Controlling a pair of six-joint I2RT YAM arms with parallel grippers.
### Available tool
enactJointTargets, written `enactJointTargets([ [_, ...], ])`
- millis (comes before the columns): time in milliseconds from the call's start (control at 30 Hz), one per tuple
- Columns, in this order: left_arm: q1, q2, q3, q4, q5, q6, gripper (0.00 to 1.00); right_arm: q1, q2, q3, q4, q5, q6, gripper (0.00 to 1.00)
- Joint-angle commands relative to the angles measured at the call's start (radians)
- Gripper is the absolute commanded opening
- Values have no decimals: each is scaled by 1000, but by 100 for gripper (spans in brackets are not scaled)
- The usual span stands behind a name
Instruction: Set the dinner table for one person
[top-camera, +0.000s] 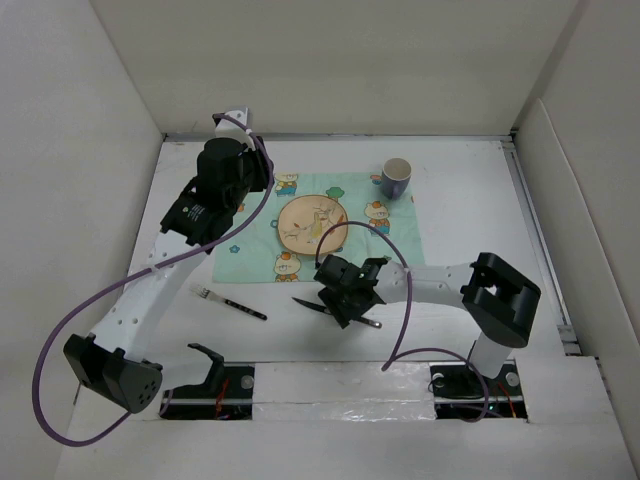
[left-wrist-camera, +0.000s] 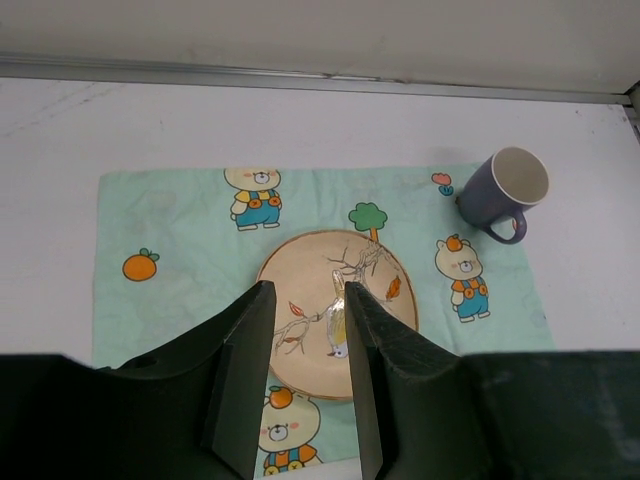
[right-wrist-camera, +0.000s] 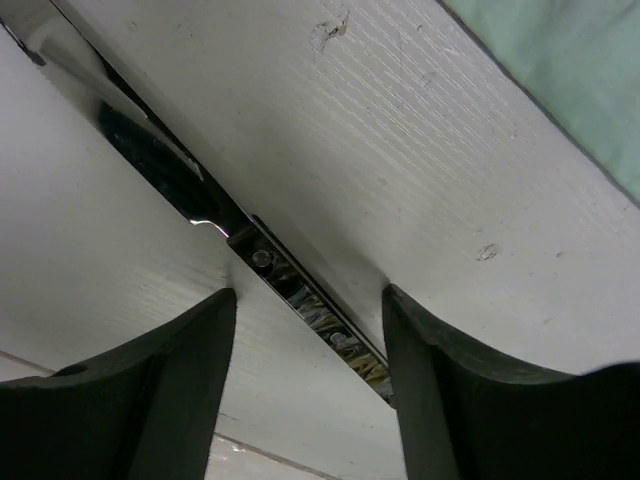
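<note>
The dinner table (top-camera: 470, 225) is a plain white top. A mint-green placemat (top-camera: 390, 245) with cartoon bears lies on it and bears a round tan plate (top-camera: 312, 224) with a bird drawing. A dark blue mug (top-camera: 397, 178) stands at the mat's far right corner. A knife (top-camera: 318, 308) lies near the front; in the right wrist view it (right-wrist-camera: 300, 290) runs between the fingers of my right gripper (right-wrist-camera: 308, 300), which is open and low over the table. My left gripper (left-wrist-camera: 306, 300) is open and empty above the plate (left-wrist-camera: 310, 290).
A black-handled fork (top-camera: 230, 303) lies on the table left of the knife. White walls (top-camera: 330, 60) enclose the table at the back and sides. The mug (left-wrist-camera: 505, 190) and the placemat (left-wrist-camera: 160, 230) show in the left wrist view. A purple cable (top-camera: 395, 290) loops over the right arm.
</note>
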Motion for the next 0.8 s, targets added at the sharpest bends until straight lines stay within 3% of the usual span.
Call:
enactJointTargets([
  [0, 11, -42, -20, 19, -8, 2, 31, 28, 40, -3, 42, 52, 36, 61],
  [133, 11, -42, -23, 21, -5, 2, 31, 51, 51, -12, 51, 12, 48, 29],
  [367, 11, -42, -47, 30, 2, -1, 31, 106, -56, -11, -2, -60, 18, 0],
  [500, 11, -38, -59, 36, 8, -15, 32, 106, -217, 46, -66, -117, -47, 0],
  [667, 11, -21, -61, 52, 22, -22, 31, 71, -300, 277, -159, -186, -167, 0],
  [733, 11, -6, -56, 52, 19, -24, 31, -31, -326, 307, -116, -188, -160, 0],
  [767, 11, 5, -50, 53, 15, -33, 31, -167, -325, 308, -64, -162, -118, 0],
])
